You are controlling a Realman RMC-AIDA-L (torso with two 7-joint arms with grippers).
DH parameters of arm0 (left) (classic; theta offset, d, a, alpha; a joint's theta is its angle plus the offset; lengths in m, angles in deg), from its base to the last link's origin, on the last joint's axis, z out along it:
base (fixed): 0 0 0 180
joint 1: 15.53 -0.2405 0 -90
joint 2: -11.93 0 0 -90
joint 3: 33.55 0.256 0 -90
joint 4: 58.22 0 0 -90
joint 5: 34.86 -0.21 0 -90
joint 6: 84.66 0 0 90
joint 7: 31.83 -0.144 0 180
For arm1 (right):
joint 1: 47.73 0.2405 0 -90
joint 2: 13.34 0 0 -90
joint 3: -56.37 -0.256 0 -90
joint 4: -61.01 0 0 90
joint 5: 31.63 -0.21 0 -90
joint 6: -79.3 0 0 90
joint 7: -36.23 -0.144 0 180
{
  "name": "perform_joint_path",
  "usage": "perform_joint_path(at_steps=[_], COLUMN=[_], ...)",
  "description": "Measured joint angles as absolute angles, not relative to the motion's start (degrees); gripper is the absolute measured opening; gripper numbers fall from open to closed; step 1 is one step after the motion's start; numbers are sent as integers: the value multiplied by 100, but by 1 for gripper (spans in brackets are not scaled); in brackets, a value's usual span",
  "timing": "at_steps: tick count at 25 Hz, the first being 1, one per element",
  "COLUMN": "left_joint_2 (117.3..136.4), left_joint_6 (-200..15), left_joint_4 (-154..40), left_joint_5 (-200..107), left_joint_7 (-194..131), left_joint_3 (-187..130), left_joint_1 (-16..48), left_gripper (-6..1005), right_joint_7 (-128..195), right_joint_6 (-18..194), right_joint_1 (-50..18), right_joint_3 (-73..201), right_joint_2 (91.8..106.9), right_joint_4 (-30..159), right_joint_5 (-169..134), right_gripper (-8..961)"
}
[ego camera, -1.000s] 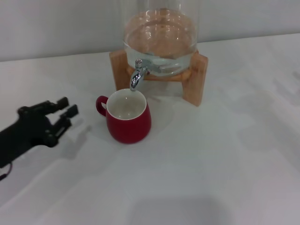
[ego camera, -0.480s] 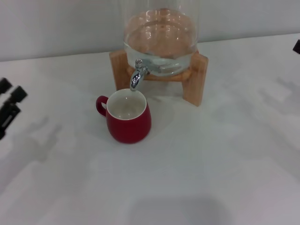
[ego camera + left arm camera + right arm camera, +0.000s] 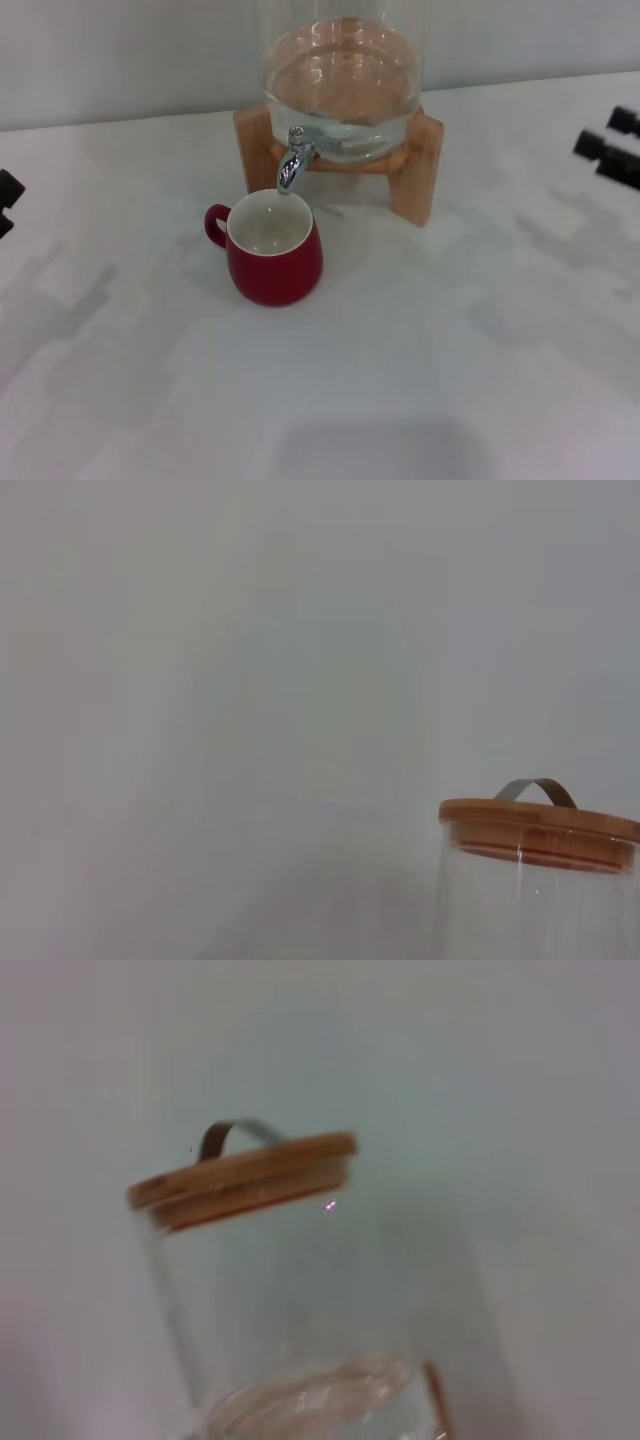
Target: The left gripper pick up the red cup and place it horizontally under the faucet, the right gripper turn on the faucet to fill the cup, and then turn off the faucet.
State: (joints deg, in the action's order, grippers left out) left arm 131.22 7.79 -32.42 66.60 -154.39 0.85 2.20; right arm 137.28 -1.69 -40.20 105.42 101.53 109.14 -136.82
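Note:
The red cup [image 3: 272,252] stands upright on the white table, handle pointing left, its white inside showing. The chrome faucet [image 3: 292,160] of the glass dispenser hangs just above the cup's far rim. My left gripper [image 3: 4,205] shows only as black fingertips at the far left edge, well away from the cup, spread apart and holding nothing. My right gripper [image 3: 608,135] pokes in at the right edge, level with the dispenser's stand. Its two visible fingertips are apart and empty. Neither wrist view shows the cup or any fingers.
The glass dispenser [image 3: 342,85] holds water and rests on a wooden stand [image 3: 413,170] at the back. Its wooden lid with a metal handle appears in the left wrist view [image 3: 540,825] and the right wrist view [image 3: 245,1175]. A grey wall lies behind.
My left gripper has pulled back from beside the cup to the left edge. My right gripper has come into view at the right edge. The cup has not moved.

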Motion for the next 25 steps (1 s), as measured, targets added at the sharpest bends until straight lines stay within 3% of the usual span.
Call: perform_joint_path(at_steps=[3,6,16,25], left_joint_2=[13118,13119,13125,13127], left_joint_6=[780,780,728,760], left_joint_4=[-3242,-3237,-3242,-3238], left_joint_5=[6662,6664,6740,6869], left_joint_7=[-15392,-15390,-15390,-15383], left_joint_3=[88,72,64,74], left_joint_1=[206,193,197,183], left_gripper=[694,851,845,844], right_joint_7=[13677,13433,12259,10476], right_joint_6=[-239,-269,361,1496], right_joint_1=[-4028,-4097,-4501,-4472], right_joint_3=[10759,11112,12753,13788], right_joint_2=[10153,10160,10186,10179], right_joint_4=[11038,11386,13438,15139], right_joint_5=[-13549,-13464,-13468,-11977], right_gripper=[795,795,796,795])
